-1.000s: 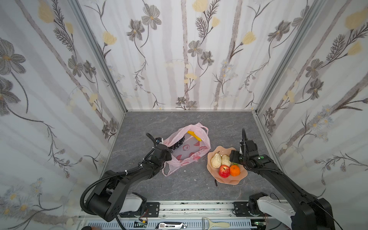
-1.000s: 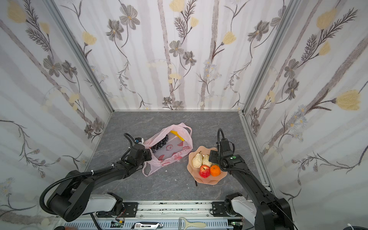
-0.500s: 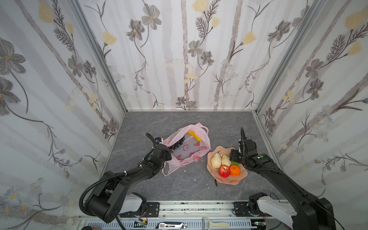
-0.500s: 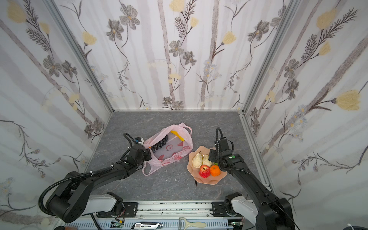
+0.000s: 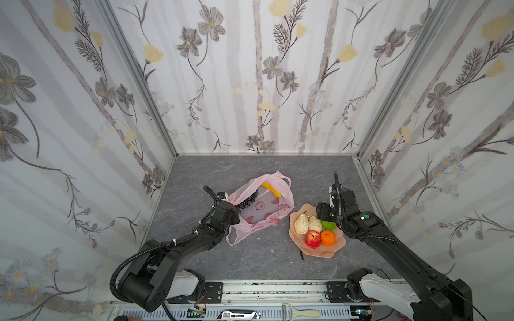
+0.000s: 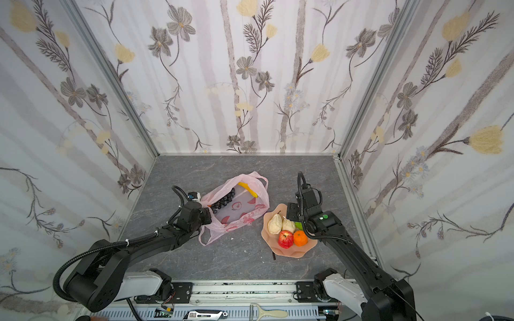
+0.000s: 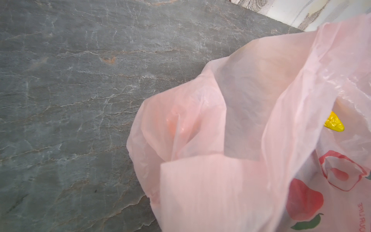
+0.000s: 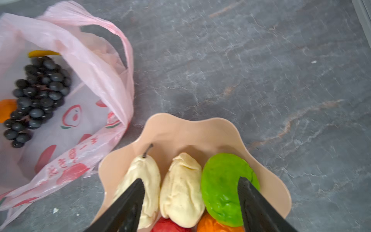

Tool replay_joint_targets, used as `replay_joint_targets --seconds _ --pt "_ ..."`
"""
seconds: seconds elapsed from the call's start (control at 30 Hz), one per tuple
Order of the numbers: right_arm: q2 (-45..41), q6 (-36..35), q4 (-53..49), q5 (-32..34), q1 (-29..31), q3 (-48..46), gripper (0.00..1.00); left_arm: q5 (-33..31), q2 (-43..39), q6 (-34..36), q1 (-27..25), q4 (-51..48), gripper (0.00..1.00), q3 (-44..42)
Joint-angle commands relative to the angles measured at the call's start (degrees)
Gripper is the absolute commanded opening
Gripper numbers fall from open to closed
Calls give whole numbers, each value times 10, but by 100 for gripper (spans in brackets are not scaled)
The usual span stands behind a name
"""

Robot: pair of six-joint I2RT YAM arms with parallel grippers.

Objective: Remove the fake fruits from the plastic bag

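One plastic bag point(image 5: 267, 219): thin pink film with red fruit prints; lies crumpled near the middle of the table point(image 5: 250, 172), mouth open upward, one loop handle flat on the surface toward the front; just beside the dish point(image 5: 329, 253), contact between the two not clear.

In the bag: grapes point(image 5: 247, 201), a dark bunch at the left side of the mouth; banana point(image 5: 271, 189), yellow, at the far side, partly under the rim; orange piece point(image 8: 6, 109), only partly seen, touching the grapes.

The dish: peach-pink, wavy rim; stands to the right of the bag; holds two pears point(image 5: 301, 223) point(image 5: 314, 223) side by side and touching; green fruit point(image 5: 328, 224) beside them; apple point(image 5: 313, 239) and orange point(image 5: 327, 238) in front, touching each other.

The left gripper point(image 5: 235, 216): at the bag's left rim next to the grapes; clenched on the film, which folds up against its wrist camera and hides the fingers.

The right gripper point(image 8: 190, 179): released, grasping nothing; jaws spread wide above the far part of the dish, one finger point(image 8: 130, 200) over a pear, its mate over the green fruit; contact cannot be told.

Surroundings: table grey and veined; a small dark stick point(image 5: 301, 255) lying just off the dish's front rim; floral-papered walls point(image 5: 250, 83) on three sides.
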Motion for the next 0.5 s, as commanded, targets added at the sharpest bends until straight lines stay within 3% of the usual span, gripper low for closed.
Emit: replay_joint_targets --seconds 0.0,0.17,0.33,0.47 --pt "11 -7 32 2 38 24 74 -9 1 -2 0 21 9 -2" --pt "67 5 112 -35 126 62 73 49 -4 -37 -5 1 8 4" --pt "177 20 183 -70 201 124 72 36 -67 -79 -8 -52 9 -7" --pt "274 22 261 -136 250 147 70 26 -116 -115 -6 -63 8 -48"
